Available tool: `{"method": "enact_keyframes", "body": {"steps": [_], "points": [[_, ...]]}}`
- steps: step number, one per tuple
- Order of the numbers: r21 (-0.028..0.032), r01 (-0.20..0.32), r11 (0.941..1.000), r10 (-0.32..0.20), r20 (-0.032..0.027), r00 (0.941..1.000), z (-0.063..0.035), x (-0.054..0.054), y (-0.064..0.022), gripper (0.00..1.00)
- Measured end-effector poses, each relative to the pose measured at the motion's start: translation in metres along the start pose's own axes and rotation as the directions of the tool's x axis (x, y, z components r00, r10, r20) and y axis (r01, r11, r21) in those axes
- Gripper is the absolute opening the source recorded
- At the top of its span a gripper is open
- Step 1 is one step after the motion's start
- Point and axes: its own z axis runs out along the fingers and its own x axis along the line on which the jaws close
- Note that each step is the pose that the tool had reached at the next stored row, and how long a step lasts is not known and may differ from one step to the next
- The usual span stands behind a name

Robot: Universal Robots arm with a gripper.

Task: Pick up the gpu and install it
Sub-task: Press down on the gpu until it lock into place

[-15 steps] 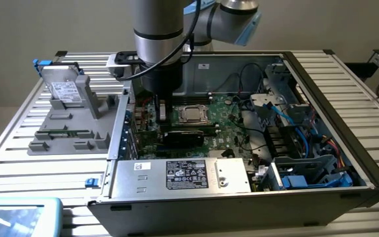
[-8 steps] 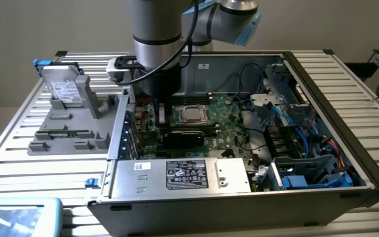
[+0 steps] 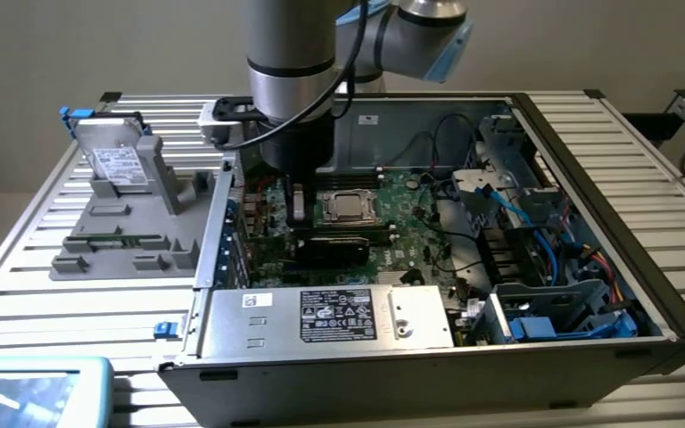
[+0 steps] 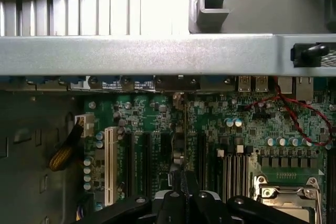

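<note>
the install step is in hand: the gripper [image 4: 184,195], shut and empty, is above the gpu [image 3: 328,243] beside the cpu socket [image 3: 350,206], so seating calls for a straight press.

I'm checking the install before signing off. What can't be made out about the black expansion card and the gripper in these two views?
- Exterior view: where the black rectangular gpu card meets the green motherboard is hidden by the card's own body.
- Exterior view: the gripper is shadowed under the grey arm, so its fingers are unclear.
- Wrist view: the gripper is cut off by the frame edge.
- Exterior view: the white label has print too small to read.
</note>
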Motion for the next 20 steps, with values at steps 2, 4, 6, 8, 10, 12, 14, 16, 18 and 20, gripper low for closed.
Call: {"method": "enact_keyframes", "body": {"steps": [2, 4, 6, 8, 10, 12, 14, 16, 18, 20], "points": [[-0.0006, 0.000, 1.0000, 0.000, 0.0000, 1.0000, -0.0002, 0.000, -0.0084, 0.12], [-0.0011, 0.000, 1.0000, 0.000, 0.0002, 1.0000, -0.0001, 0.000, -0.0171, 0.12], [-0.0037, 0.000, 1.0000, 0.000, 0.0003, 1.0000, 0.0001, 0.000, -0.0210, 0.12], [-0.0128, 0.001, 0.9999, -0.001, 0.0000, 1.0000, 0.0015, 0.000, -0.0210, 0.12], [-0.0181, 0.001, 0.9998, -0.001, 0.0002, 1.0000, 0.0045, 0.000, -0.0209, 0.12], [-0.0190, 0.001, 0.9998, -0.001, -0.0009, 1.0000, 0.0065, 0.000, -0.0209, 0.12], [-0.0191, 0.001, 0.9998, -0.001, 0.0007, 1.0000, 0.0047, 0.000, -0.0210, 0.12], [-0.0205, 0.001, 0.9998, -0.001, 0.0002, 1.0000, -0.0045, 0.000, -0.0210, 0.12], [-0.0212, 0.001, 0.9998, -0.001, 0.0001, 1.0000, -0.0137, 0.001, -0.0211, 0.12], [-0.0213, 0.001, 0.9998, -0.001, 0.0000, 1.0000, -0.0229, 0.001, -0.0211, 0.12]]}}
